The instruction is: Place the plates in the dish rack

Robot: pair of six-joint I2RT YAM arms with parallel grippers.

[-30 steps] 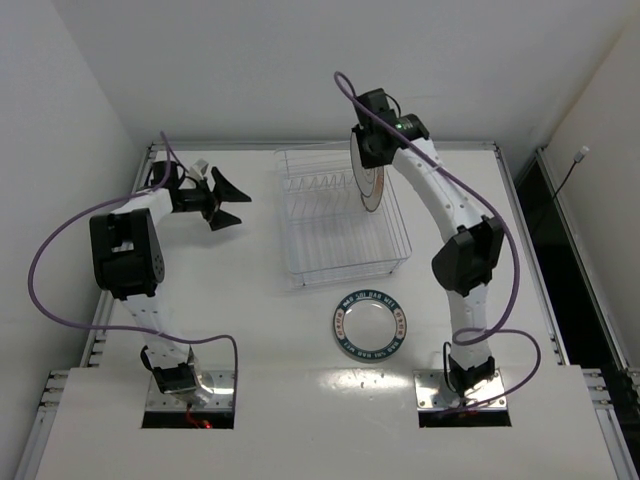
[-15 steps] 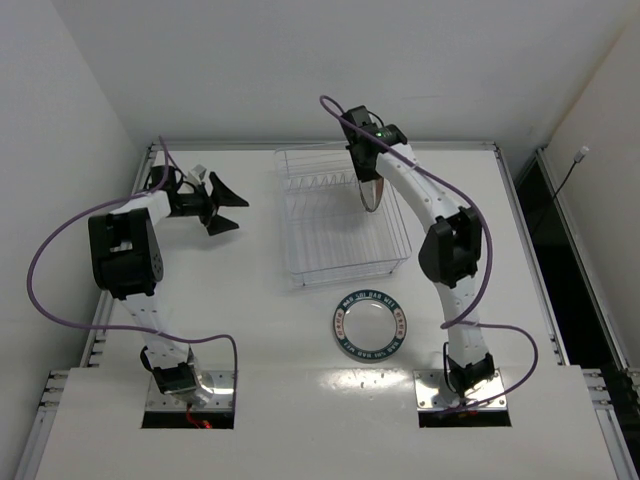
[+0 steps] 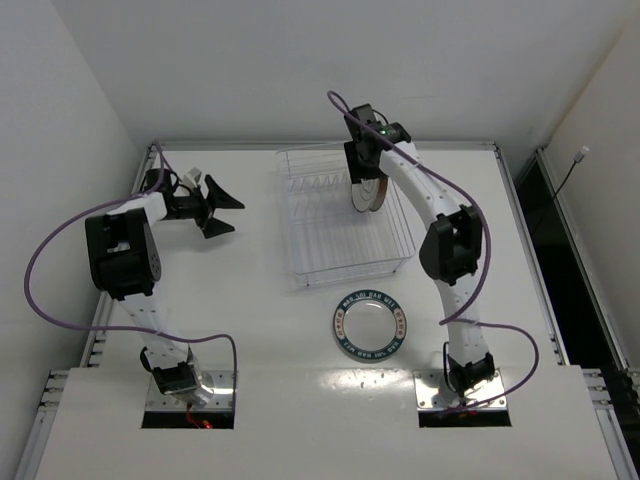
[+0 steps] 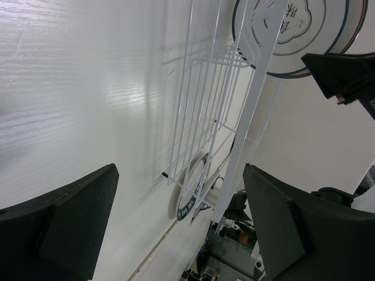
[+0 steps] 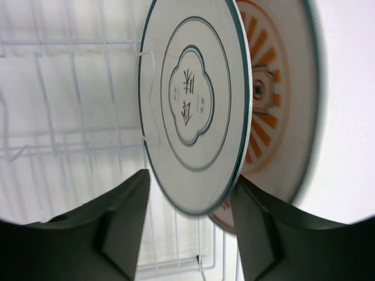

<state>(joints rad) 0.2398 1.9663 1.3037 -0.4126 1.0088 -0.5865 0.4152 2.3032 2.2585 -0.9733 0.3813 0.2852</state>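
Observation:
The clear dish rack [image 3: 335,225] stands at the middle back of the table. The white plate with thin dark rings [image 5: 190,99] stands on edge among the rack's tines. The orange-striped plate [image 5: 275,99] stands just behind it. My right gripper [image 5: 190,181] is open above them, its fingers [image 5: 117,222] on either side of the ringed plate's edge and apart from it. The dark blue rimmed plate [image 3: 370,325] lies flat on the table in front of the rack. My left gripper [image 3: 215,205] is open and empty, left of the rack.
The rack's wire wall [image 4: 205,117] and the blue rimmed plate [image 4: 190,196] show in the left wrist view. White walls close the table at the back and left. The arm bases [image 3: 185,380] sit at the near edge.
My right gripper has lowered the ringed plate into the rack next to the striped plate and opened. My left gripper has shifted slightly downwards.

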